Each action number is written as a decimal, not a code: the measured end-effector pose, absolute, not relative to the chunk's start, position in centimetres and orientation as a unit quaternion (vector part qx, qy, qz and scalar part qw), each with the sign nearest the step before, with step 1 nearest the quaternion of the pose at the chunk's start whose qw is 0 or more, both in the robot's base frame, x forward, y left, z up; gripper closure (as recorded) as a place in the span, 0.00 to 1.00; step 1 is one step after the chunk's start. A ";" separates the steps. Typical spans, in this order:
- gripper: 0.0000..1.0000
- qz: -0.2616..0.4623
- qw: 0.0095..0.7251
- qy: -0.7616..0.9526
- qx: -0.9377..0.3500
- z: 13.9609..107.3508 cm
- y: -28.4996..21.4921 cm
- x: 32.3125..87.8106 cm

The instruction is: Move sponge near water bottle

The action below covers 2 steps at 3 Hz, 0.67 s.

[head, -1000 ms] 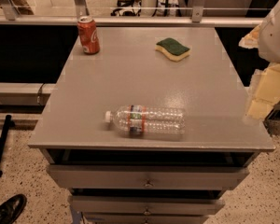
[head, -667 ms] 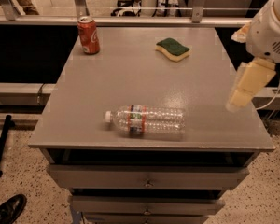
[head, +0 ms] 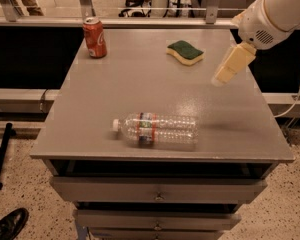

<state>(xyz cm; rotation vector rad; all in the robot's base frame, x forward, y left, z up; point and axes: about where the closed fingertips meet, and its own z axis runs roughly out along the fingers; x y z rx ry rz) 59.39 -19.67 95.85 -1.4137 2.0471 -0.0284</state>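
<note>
Not yet begun: the sponge [head: 186, 51] lies at the table's [head: 115, 89] 1 o'clock, the water bottle [head: 157, 129] at 6. The gripper [head: 224, 73] hovers empty at the sponge's 4 o'clock, wide open.

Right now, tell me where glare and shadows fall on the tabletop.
Camera view: a soft sheen lies on the table between the gripper, which hangs right of the sponge, and the water bottle; a dim shadow smudge sits right of the bottle; the bottle's clear plastic catches small highlights.
</note>
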 end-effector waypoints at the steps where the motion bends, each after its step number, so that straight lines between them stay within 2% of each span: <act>1: 0.00 -0.007 0.324 0.780 -0.535 95.7 -19.5 59.5; 2: 0.00 0.026 0.357 0.783 -0.508 94.5 -18.1 61.5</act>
